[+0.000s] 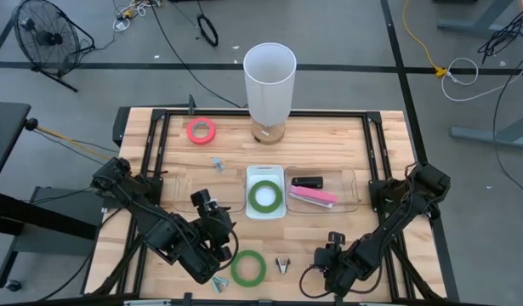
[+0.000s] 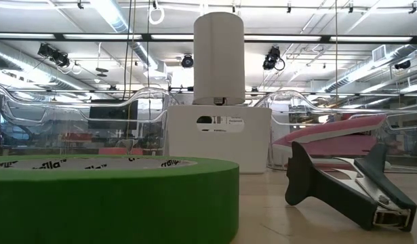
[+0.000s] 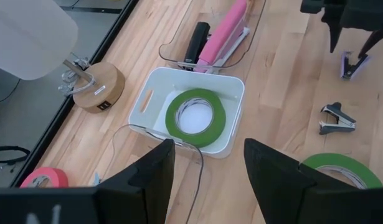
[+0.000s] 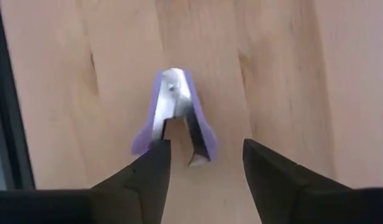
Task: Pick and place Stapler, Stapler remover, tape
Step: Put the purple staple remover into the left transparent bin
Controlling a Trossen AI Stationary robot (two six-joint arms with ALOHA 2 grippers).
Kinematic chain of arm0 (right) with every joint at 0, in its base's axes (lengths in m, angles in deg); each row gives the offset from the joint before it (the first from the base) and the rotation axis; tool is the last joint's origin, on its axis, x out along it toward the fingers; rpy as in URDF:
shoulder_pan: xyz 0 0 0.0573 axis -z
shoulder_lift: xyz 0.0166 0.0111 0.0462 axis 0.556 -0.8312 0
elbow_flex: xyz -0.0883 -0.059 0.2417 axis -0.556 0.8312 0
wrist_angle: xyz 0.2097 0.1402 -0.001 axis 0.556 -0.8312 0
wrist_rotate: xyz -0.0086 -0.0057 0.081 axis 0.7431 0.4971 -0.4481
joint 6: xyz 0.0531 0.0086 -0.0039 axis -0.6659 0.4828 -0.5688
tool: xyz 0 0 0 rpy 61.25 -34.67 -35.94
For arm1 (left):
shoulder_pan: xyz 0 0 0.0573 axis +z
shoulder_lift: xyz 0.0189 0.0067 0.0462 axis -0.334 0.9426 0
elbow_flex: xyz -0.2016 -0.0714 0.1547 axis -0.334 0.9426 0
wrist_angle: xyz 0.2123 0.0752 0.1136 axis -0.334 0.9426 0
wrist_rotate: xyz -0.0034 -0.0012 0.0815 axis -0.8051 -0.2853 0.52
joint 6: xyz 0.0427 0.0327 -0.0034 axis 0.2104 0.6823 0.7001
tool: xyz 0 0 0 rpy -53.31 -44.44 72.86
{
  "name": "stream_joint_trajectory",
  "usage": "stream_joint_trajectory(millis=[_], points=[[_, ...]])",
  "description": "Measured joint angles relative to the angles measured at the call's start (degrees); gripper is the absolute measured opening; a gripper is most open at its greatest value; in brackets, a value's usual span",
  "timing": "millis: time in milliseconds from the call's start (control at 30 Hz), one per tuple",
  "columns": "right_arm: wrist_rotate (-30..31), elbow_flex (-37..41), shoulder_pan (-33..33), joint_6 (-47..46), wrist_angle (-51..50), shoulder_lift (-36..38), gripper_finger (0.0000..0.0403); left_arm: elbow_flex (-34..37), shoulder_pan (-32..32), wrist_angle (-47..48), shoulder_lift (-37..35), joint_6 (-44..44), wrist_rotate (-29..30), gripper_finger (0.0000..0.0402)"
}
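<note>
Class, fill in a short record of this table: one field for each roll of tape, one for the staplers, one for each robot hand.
Green tape one: lying in the white tray
Green tape two: flat on the table's front edge
Red tape: at the table's far left
Staplers: pink and black, in the clear tray
Left hand: open, beside green tape two
Right hand: open over a purple staple remover

Left gripper (image 1: 217, 228) just left of the white tray (image 1: 265, 173), fingers (image 3: 147, 180) spread, nothing between them. Right gripper (image 1: 333, 246) below-right of that tray near the table's front edge, fingers (image 4: 144, 177) parted, empty.
</note>
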Motion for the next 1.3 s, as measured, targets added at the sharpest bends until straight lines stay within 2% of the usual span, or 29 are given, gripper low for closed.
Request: stream_joint_trajectory(millis=[233, 333, 433, 500, 967, 1167, 1300], points=[[0.44, 1.60, 0.02, -0.02, 3.51, 0.00, 0.0159, 0.00, 0.01, 0.00, 0.00, 0.02, 0.00, 0.0197], [-0.19, 1.60, 0.02, -0.02, 3.54, 0.00, 0.0110, 0.00, 0.00, 0.00, 0.00, 0.01, 0.00, 0.0197], [-1.14, 1.60, 0.02, 0.11, 3.77, 0.07, 0.0033, 0.00, 0.00, 0.00, 0.00, 0.02, 0.00, 0.0197], [-1.52, 1.55, 0.02, 0.25, 4.38, 0.19, 0.0014, 0.00, 0.00, -0.02, 0.02, 0.02, 0.00, 0.0197], [-0.86, 1.63, 0.88, 3.24, 4.04, 3.64, 0.0001, 0.00, 0.01, -1.23, 0.01, 0.04, 0.60, 0.0197], [3.95, 0.77, 1.79, 5.75, 0.16, 10.03, 0.0001, 0.00, 0.04, -3.02, 0.00, 0.19, 1.12, 0.0197], [10.58, 0.70, 2.05, 8.63, -0.03, 15.69, 0.0000, -0.01, 0.07, -4.49, 0.00, 1.66, 3.65, 0.0197]])
